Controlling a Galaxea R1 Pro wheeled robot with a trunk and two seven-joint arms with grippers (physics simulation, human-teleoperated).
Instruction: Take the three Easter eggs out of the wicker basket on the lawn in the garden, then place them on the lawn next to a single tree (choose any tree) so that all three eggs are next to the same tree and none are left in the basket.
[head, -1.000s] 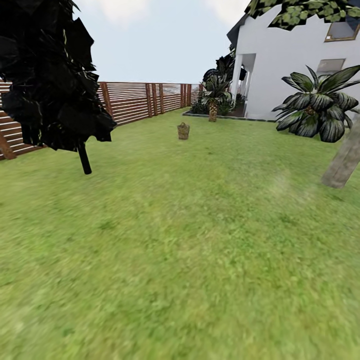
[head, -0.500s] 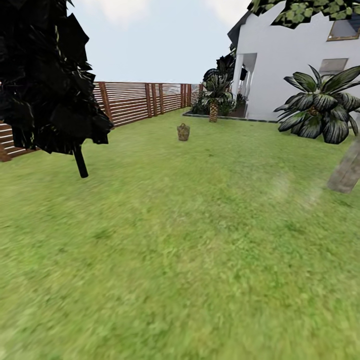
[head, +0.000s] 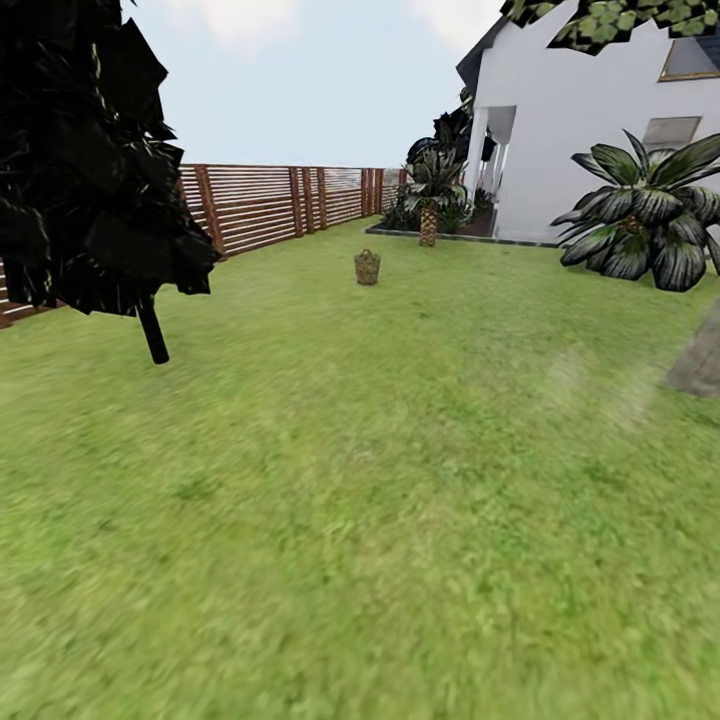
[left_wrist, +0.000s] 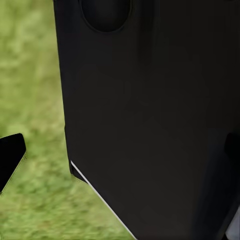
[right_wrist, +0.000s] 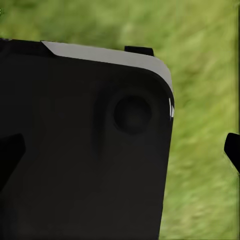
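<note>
1 wicker basket (head: 367, 267) nearer, dark-leaved tree (head: 90, 160) shifted left

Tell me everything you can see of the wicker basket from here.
The small brown open-weave wicker basket stands upright on the green lawn, far ahead near mid-view, before the scaly-trunked palm by the white house. It looks round and bucket-shaped, with a slight bump at the rim. Nothing touches it but grass. Its contents are too small to make out.

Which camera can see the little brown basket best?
The head view. There the wicker basket stands small and far off on the lawn, whole and unblocked, ahead of the white house. The left and right wrist views look down at grass past dark robot parts, so they tell nothing about the basket.
</note>
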